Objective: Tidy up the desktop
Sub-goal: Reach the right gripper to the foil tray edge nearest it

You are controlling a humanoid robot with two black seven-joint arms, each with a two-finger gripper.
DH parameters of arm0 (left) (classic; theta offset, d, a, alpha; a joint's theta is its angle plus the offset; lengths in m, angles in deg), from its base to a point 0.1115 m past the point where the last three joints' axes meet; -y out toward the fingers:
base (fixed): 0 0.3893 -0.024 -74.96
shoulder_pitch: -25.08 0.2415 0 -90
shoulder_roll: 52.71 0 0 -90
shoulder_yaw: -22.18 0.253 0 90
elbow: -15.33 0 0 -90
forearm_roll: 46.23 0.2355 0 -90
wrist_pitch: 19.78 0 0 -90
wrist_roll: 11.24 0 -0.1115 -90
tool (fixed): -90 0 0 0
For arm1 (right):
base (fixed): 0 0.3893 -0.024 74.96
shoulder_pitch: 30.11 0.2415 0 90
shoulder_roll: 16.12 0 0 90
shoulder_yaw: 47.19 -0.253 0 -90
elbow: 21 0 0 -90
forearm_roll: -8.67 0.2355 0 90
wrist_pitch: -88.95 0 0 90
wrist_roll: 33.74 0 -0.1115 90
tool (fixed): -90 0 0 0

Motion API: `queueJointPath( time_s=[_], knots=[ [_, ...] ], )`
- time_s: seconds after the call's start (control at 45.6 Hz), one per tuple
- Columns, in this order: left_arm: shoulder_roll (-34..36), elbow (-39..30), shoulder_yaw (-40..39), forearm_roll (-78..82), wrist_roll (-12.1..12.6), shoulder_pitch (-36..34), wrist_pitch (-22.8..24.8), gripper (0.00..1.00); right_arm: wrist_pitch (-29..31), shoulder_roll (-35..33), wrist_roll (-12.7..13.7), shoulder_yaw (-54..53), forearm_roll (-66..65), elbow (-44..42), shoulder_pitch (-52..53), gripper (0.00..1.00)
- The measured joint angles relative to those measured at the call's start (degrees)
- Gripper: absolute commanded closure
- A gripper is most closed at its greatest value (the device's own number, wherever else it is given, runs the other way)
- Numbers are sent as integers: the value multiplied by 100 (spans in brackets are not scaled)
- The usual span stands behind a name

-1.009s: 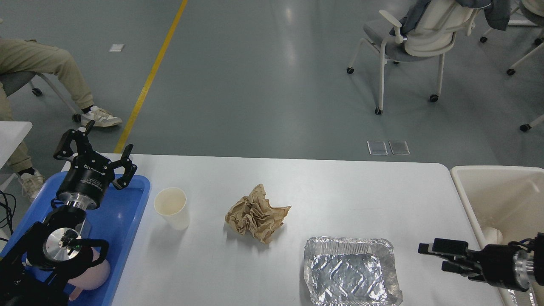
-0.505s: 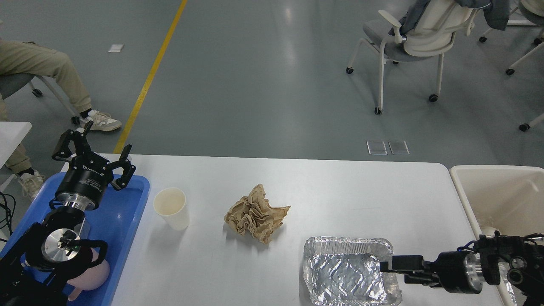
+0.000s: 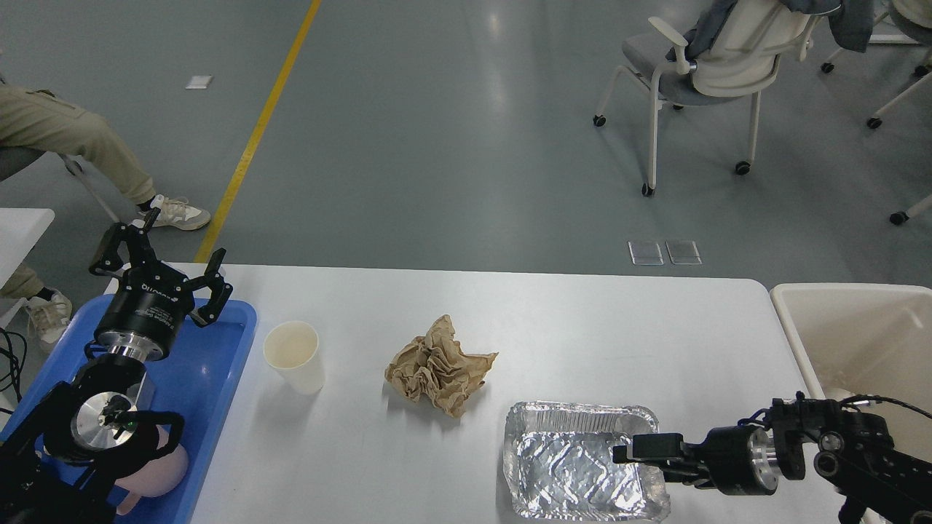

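The white desktop [image 3: 553, 313] holds a paper cup [image 3: 293, 356] standing upright at the left, a crumpled brown paper [image 3: 439, 366] in the middle and an empty foil tray [image 3: 568, 469] at the front right. My right gripper [image 3: 644, 460] reaches in from the right at the foil tray's right rim. Its two fingers stand apart, one over the rim and one lower, outside it. My left gripper [image 3: 164, 262] is open and empty, pointing level over the far end of the blue tray [image 3: 215, 364], left of the cup.
A beige bin [image 3: 852, 327] stands off the desktop's right end. A pink object [image 3: 162, 471] lies in the blue tray's near end under my left arm. A seated person's legs [image 3: 87, 145] are at the far left, and wheeled chairs [image 3: 699, 65] are behind.
My right gripper has moved left from beside the bin to the foil tray's right rim. The foil tray has slid a little to the left. The left arm has held still.
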Motion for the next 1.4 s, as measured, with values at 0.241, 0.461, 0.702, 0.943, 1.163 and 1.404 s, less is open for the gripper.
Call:
queueJointPath(
  time_s=[0.241, 0.461, 0.702, 0.943, 1.163, 1.404],
  knots=[
    [-8, 0, -7, -2, -55, 35, -1, 3, 0, 233, -11, 23, 13, -399, -4, 0],
    [-2, -1, -8, -2, -70, 35, -1, 3, 0, 449, -66, 76, 18, -502, -5, 0],
    [-1, -2, -37, -2, -79, 36, 0, 3, -145, 573, -77, 82, 22, -504, 3, 0],
    [7, -2, -90, -2, -79, 42, 8, 3, -190, 629, -70, 145, 23, -511, 3, 28],
    [2, -7, -112, -1, -78, 37, 5, 3, -204, 810, -70, 455, 11, -933, 174, 42],
    [34, -8, -138, -2, -70, 35, 1, 3, -206, 990, -341, 860, 18, -1390, 381, 86]
  ],
)
